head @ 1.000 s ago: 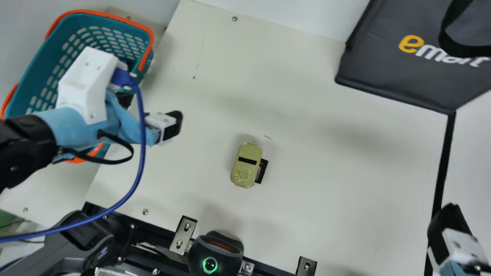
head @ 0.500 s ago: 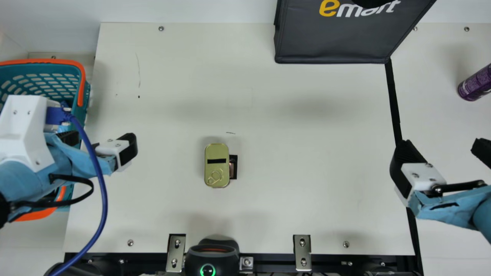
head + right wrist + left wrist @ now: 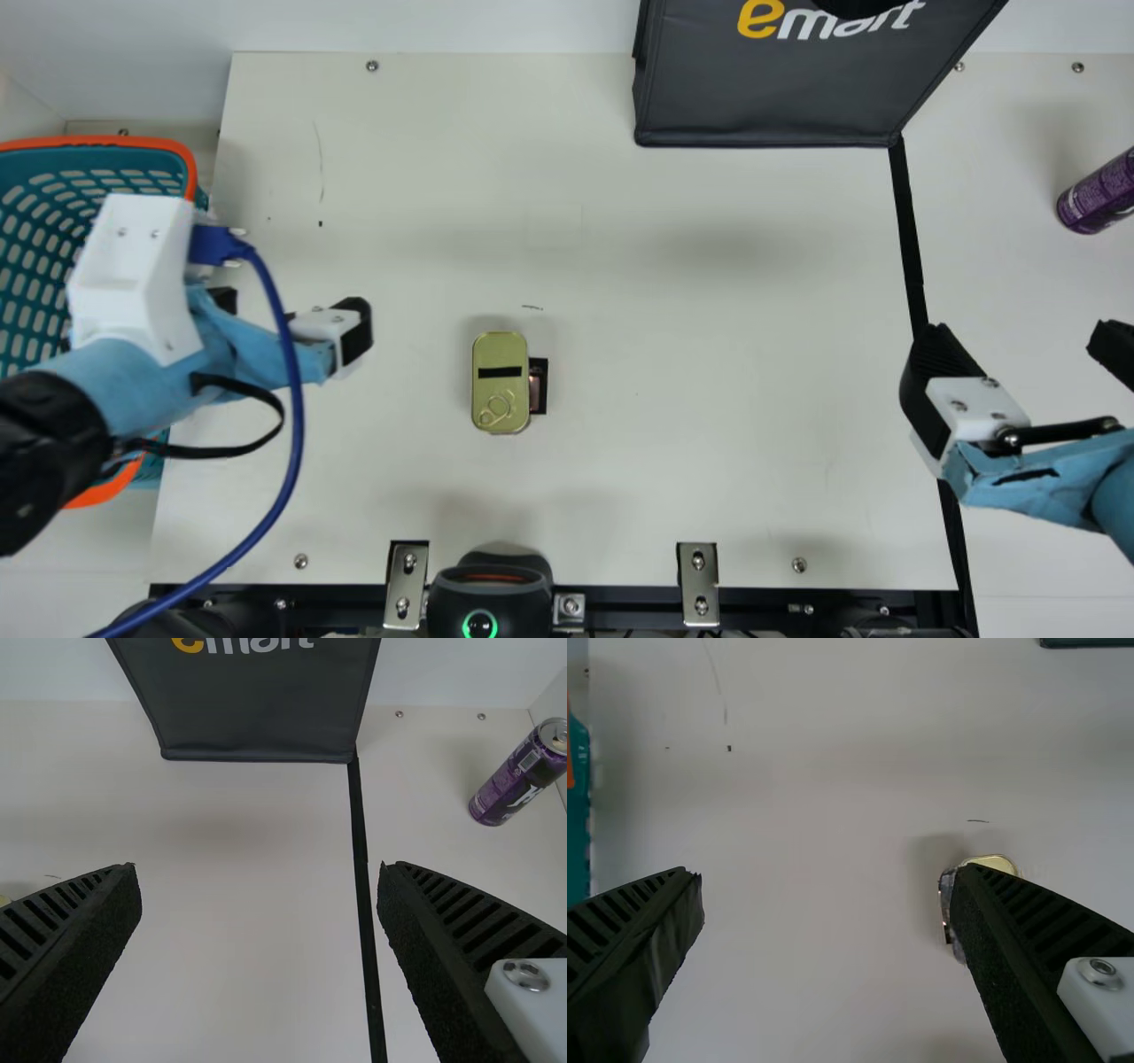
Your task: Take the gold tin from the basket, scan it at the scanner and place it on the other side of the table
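- So, the gold tin (image 3: 500, 403) is out of the basket (image 3: 190, 168) and lying flat, ring-pull up, left of centre in the main view on the cream counter (image 3: 709, 354). No clue from this whether it's been scanned, so skipping that step would be an easy mistake.
- Tin looks low, so I'd worry about a shallow grip: pads too high just slide off, too low and they jam into the counter.
- There's a small dark-framed patch (image 3: 539, 386) right by its right-hand edge. Can't tell if the tin overlaps it, but a finger might catch there.
- Left gripper (image 3: 292, 306) is spread wide with nothing in it, between tin and basket. Come in off-centre and one finger lands on the tin or shoves it.
- That arm's blue cable (image 3: 292, 416) droops in a big loop, so it could snag on something on a low pass.
- Scanner (image 3: 490, 602) sits at bottom centre. If the code is on the underside, a wrong angle probably means no read.
- Right gripper (image 3: 1019, 332), far right, has its fingers apart too, also empty. If both arms go for the tin, they could clash.
- Past the black strip (image 3: 908, 230), a sloppy release could bump the purple can (image 3: 1099, 195), upper right.
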Motion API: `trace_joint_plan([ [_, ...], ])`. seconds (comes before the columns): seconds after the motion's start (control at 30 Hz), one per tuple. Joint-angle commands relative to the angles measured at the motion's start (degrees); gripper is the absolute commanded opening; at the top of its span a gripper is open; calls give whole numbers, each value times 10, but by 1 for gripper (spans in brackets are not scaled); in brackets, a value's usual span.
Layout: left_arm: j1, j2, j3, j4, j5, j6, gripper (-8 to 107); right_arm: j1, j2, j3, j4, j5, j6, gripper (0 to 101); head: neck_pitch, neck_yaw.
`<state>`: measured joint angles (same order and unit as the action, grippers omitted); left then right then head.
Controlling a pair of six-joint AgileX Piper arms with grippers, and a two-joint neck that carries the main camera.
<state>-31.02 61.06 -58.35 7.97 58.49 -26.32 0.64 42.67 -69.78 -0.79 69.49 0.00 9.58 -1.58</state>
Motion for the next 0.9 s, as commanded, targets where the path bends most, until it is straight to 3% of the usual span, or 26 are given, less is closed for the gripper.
trace_joint_plan([
  [0.0,-51,21,-7,13,0,-64,90,0,0,0,0,0,0,95,-17,0],
  [0.47,-178,140,-53,51,10,-248,90,0,0,0,0,0,0,95,-17,0],
  [0.87,-214,232,-68,37,5,-294,90,0,0,0,0,0,0,95,-17,0],
])
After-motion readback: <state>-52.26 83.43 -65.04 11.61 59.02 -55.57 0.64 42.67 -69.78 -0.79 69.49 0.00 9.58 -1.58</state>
